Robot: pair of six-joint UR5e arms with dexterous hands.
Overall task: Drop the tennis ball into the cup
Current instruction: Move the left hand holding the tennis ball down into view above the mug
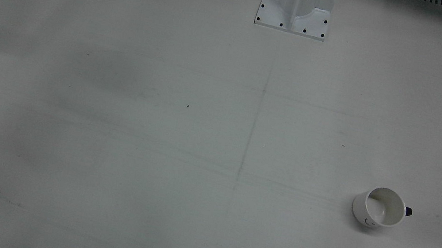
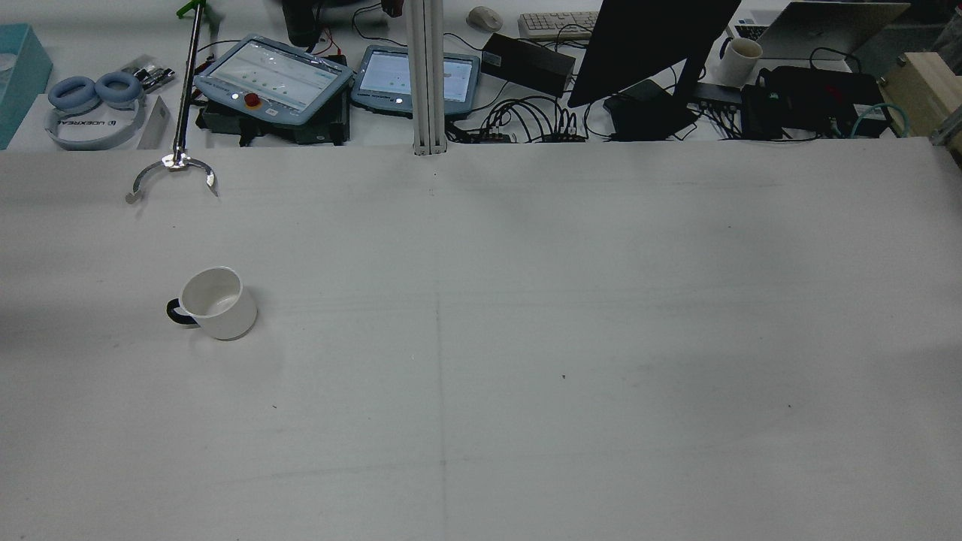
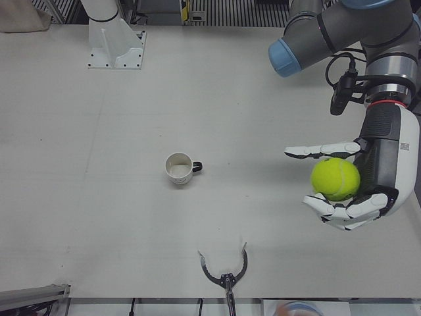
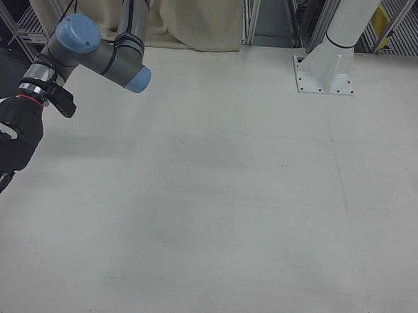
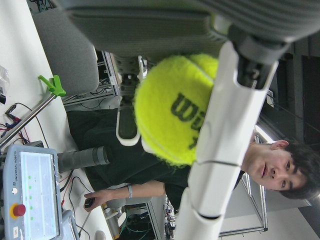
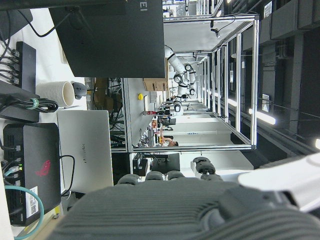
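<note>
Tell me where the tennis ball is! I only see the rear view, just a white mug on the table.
Observer: The left hand holds the tennis ball, up in the air over the table.
Operator: Is it over the mug?
Observer: No. In the left-front view the white mug stands well off to the side of the hand.
Operator: What's the other hand doing?
Observer: The right hand hangs at the table's edge, holding nothing, fingers pointing sideways.
</note>
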